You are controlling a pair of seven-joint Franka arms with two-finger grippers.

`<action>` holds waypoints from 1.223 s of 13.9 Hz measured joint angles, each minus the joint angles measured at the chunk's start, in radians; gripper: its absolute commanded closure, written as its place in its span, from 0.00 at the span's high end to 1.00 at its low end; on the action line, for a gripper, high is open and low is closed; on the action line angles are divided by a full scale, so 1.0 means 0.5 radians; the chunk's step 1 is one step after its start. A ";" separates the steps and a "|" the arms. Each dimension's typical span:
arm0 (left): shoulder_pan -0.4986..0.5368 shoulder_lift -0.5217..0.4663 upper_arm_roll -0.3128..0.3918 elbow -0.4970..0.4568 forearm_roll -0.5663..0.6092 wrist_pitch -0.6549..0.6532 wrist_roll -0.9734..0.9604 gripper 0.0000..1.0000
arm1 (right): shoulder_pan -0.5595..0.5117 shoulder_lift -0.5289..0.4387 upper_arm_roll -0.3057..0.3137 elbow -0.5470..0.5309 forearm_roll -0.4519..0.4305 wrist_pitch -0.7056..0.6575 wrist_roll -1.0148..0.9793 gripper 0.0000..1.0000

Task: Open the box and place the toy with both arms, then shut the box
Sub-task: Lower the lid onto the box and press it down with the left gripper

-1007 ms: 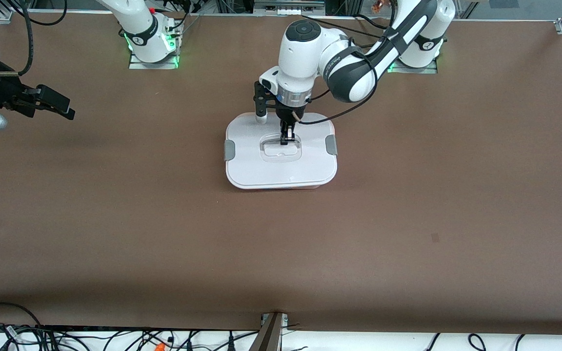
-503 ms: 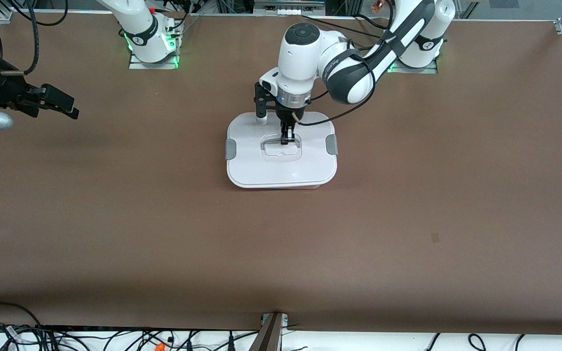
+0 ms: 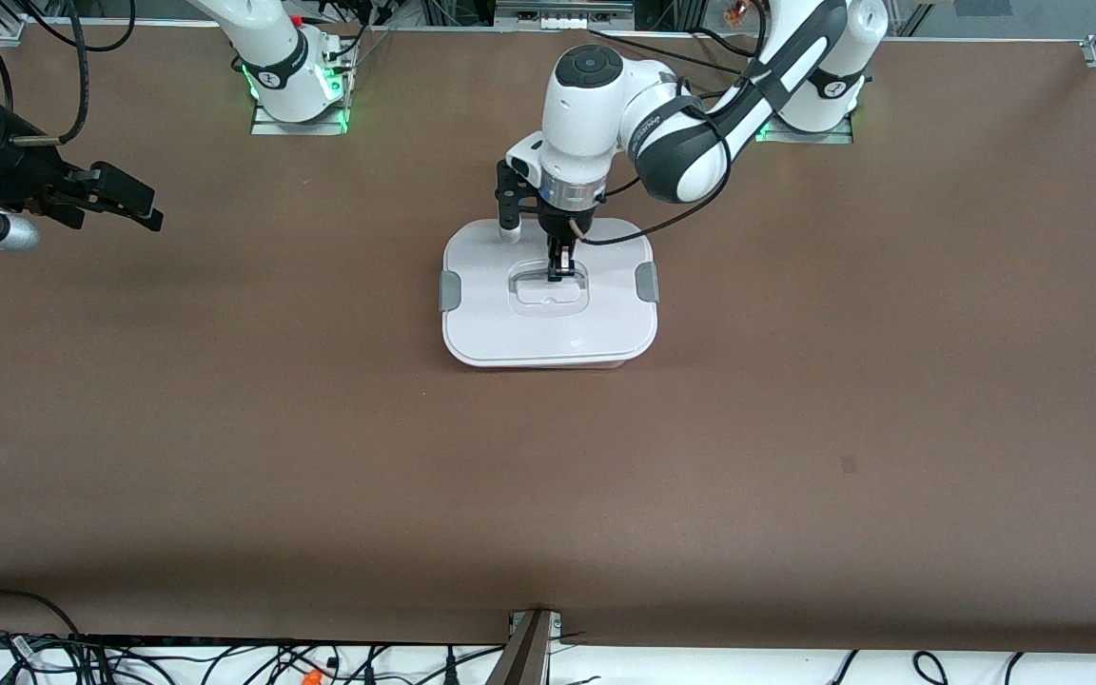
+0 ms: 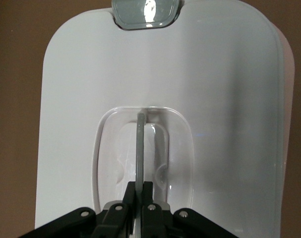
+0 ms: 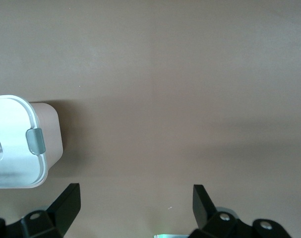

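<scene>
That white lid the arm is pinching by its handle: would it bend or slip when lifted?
The lid looks like rigid moulded plastic, so probably it stays flat. The left gripper is shut on a thin handle, smooth and glossy, so it might swing or slip. Grey clips may resist if latched.

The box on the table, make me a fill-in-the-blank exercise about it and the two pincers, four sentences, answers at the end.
1. The lid sits ____ the box.
2. The left pincer is shut on the lid's ____.
3. The right pincer, over bare table toward the right arm's end, has its fingers ____.
4. The clips on the lid's two short sides are ____ in colour.

Missing words: on; handle; open; grey
</scene>
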 measured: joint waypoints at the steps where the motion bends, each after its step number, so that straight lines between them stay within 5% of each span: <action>1: 0.000 -0.001 0.000 -0.001 0.001 -0.002 0.000 0.00 | 0.000 0.000 0.000 0.000 0.000 0.000 0.000 1.00; 16: 0.000 -0.008 -0.039 0.013 0.003 -0.137 0.003 0.00 | 0.014 0.000 0.003 0.001 0.000 -0.011 0.000 1.00; 17: 0.000 -0.008 -0.039 0.013 0.003 -0.138 0.003 0.12 | 0.014 0.000 0.003 0.001 0.000 -0.011 0.000 1.00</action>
